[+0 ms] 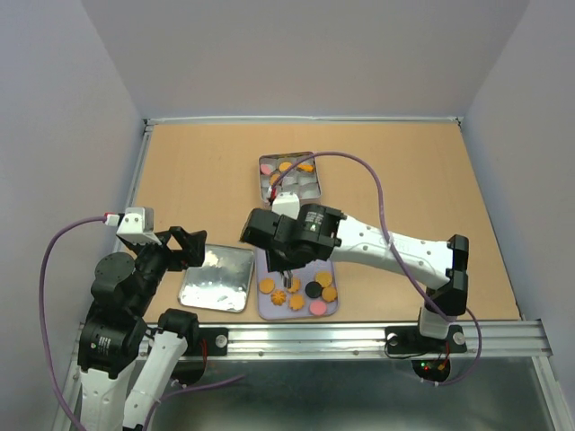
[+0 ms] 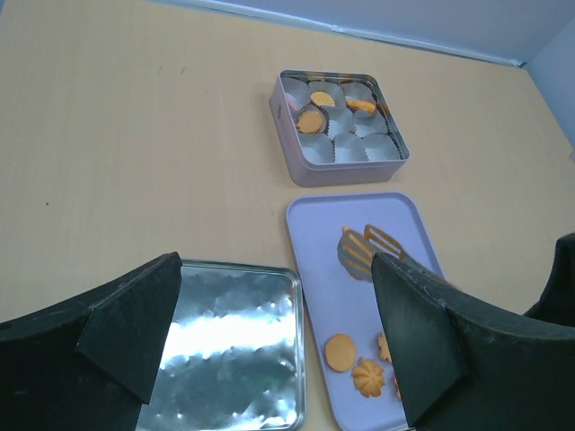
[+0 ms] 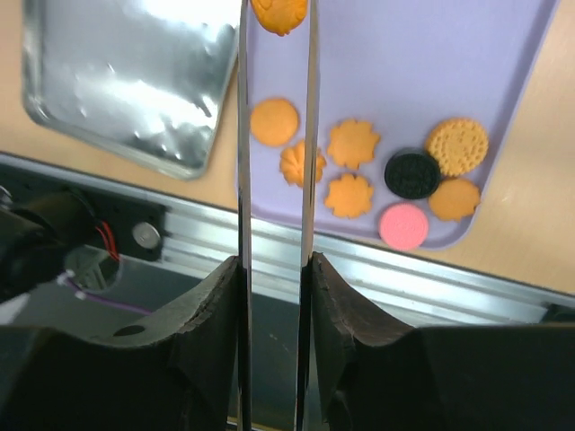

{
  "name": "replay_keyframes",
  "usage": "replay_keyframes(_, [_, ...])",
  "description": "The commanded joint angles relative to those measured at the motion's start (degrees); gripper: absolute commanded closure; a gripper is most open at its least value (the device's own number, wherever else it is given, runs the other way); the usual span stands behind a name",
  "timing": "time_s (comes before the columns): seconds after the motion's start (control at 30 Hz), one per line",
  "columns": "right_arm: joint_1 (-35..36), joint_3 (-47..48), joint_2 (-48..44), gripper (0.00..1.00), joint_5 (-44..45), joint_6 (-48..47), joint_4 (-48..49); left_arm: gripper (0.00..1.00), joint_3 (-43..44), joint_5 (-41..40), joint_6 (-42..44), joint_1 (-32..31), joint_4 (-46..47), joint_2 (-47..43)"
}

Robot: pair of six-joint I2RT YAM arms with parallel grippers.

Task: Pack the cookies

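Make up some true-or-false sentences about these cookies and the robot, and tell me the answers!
1. The left tool is open. True.
2. The tin is full. False: most of its cups are empty.
3. One black cookie lies on the tray. True.
4. The lid is on the tin. False: it lies beside the tray.
5. The right tool has an orange cookie between its fingers. True.
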Motion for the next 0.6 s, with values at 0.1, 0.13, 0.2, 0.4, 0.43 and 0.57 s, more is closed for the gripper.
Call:
replay_keyframes(0.1, [-11.1,14.1,1.5,0.64,7.1,-9.0,-2.3,0.01,-0.2,-0.3,-0.2,-0.3,2.4,-0.5])
replay_keyframes(0.13, [-12.5,15.9,2.2,0.64,7.0,-10.4,-2.2,0.01,-0.2,-0.3,-0.3,-0.3,2.4,-0.5])
replay_keyframes(0.2, [-16.1,20.7,4.9,0.64,6.7,-14.0,-2.2,0.01,-0.2,-0.3,-0.3,-0.3,2.3,-0.4])
replay_keyframes(0.4, [-24.5,29.1,11.9,0.64,3.0,-20.1,-0.8,0.01,-0.2,-0.8,-0.3,-0.3,2.2,0.0])
replay_keyframes(0.43, [-25.5,29.1,12.3,0.64,2.2,-20.6,-0.2,0.01,-0.2,-0.8,-0.4,-0.3,2.2,0.0])
replay_keyframes(0.57, [-29.4,28.0,14.2,0.64,-1.8,-21.9,4.0,0.01,-0.2,-1.1,-0.5,-0.3,2.2,-0.2])
